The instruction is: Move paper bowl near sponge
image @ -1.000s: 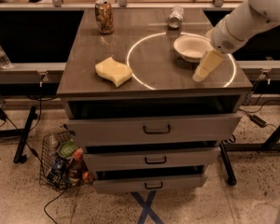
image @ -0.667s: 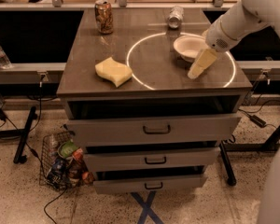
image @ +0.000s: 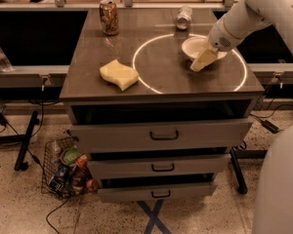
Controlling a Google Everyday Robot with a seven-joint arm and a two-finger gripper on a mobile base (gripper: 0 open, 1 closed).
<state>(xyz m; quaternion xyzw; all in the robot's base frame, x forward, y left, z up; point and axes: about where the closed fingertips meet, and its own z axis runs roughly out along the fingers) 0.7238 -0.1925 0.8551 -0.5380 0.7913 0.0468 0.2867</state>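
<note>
The paper bowl (image: 194, 47) is a shallow white bowl on the right part of the dark table top, inside a white painted ring. The sponge (image: 118, 74) is pale yellow with wavy edges and lies on the left front part of the table. My gripper (image: 202, 61) is the pale yellow wedge at the end of the white arm. It hangs over the front right rim of the bowl and hides part of it. The sponge lies well to the left of the bowl and the gripper.
An upright brown can (image: 109, 17) stands at the back left. A silver can (image: 183, 17) lies on its side at the back, behind the bowl. Drawers (image: 163, 134) below the table top stand slightly open. A wire basket (image: 63, 172) of items sits on the floor at the left.
My gripper has moved left and a little toward the back, from the bowl's right front side onto its front rim. The bowl and sponge have stayed in place.
</note>
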